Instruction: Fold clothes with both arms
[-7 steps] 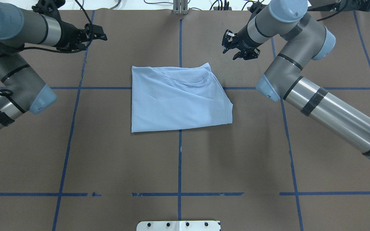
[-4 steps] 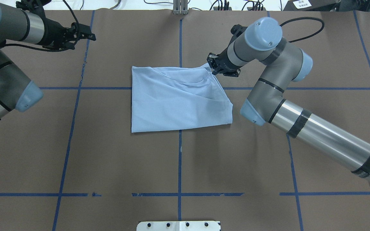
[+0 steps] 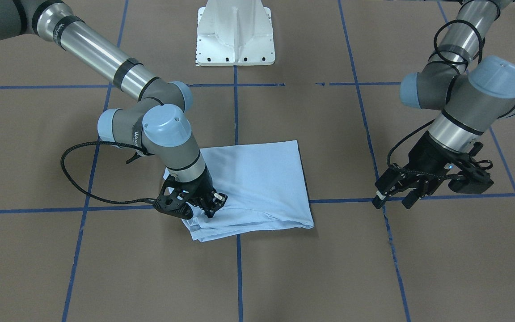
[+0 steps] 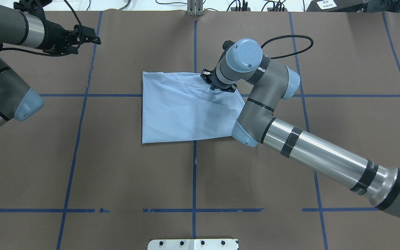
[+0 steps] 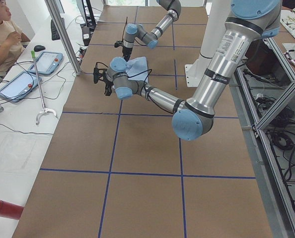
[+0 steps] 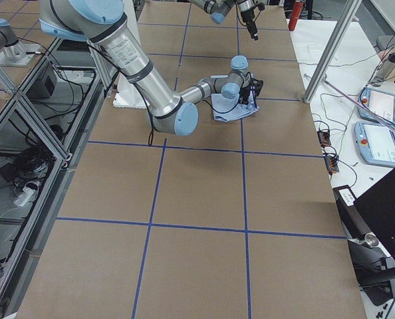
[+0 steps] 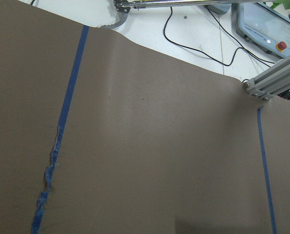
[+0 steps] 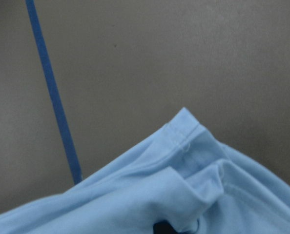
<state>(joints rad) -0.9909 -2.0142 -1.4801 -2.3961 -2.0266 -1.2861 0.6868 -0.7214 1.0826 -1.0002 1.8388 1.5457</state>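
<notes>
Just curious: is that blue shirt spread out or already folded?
Folded. The T-shirt lies as a compact rough rectangle, no sleeves sticking out, with layered edges showing by the right gripper.

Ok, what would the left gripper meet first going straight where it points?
The left gripper would likely meet bare brown table cover, near the frayed blue tape line; nothing else shows ahead.

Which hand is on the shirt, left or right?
The right hand, down on the T-shirt's edge. The left hand hangs over the table, apart from it.
</notes>
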